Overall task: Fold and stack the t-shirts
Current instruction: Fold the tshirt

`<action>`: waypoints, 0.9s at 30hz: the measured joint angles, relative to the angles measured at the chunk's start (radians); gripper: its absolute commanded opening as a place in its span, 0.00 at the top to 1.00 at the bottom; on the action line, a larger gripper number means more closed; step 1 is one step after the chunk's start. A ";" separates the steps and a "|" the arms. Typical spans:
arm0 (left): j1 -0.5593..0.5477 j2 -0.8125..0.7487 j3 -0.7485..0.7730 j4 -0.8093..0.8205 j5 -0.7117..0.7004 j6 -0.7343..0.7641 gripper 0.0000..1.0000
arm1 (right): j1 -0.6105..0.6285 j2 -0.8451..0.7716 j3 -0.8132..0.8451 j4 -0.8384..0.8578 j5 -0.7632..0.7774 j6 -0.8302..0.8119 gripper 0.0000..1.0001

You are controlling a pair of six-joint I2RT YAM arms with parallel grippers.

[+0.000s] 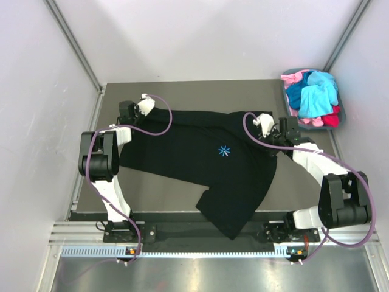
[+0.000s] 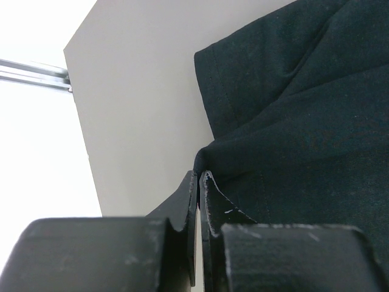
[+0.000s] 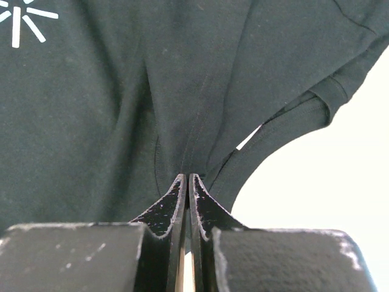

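A black t-shirt (image 1: 206,161) with a small blue star print (image 1: 224,151) lies spread across the grey table, its lower part hanging over the near edge. My left gripper (image 1: 141,108) is shut on the shirt's far-left corner; in the left wrist view its fingertips (image 2: 199,177) pinch the black cloth (image 2: 292,121). My right gripper (image 1: 262,125) is shut on the shirt's right edge; in the right wrist view its fingertips (image 3: 186,179) pinch a fold of cloth (image 3: 121,91) beside the sleeve hem.
A grey-blue bin (image 1: 342,109) at the far right corner holds a heap of blue, pink and red shirts (image 1: 313,94). Bare grey table (image 1: 152,185) lies near left of the shirt. White walls enclose the table on the left, back and right.
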 measured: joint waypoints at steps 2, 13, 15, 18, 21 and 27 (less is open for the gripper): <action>0.000 0.000 0.000 0.000 -0.001 0.003 0.67 | 0.000 0.000 0.000 -0.008 -0.011 -0.003 0.80; 0.004 -0.111 -0.030 -0.019 -0.014 -0.077 0.27 | 0.001 -0.076 0.103 -0.094 -0.123 -0.002 0.61; 0.002 -0.107 0.036 -0.053 -0.005 -0.122 0.41 | 0.002 -0.017 0.187 -0.084 -0.134 0.007 0.62; 0.001 -0.087 0.143 -0.097 0.032 -0.186 0.74 | 0.004 0.130 0.307 -0.044 -0.143 0.022 0.64; 0.001 -0.061 0.217 -0.137 0.072 -0.239 0.79 | 0.005 0.305 0.425 -0.035 -0.148 0.040 0.65; 0.000 -0.008 0.245 -0.204 0.107 -0.311 0.55 | 0.005 0.603 0.658 -0.066 -0.156 0.069 0.65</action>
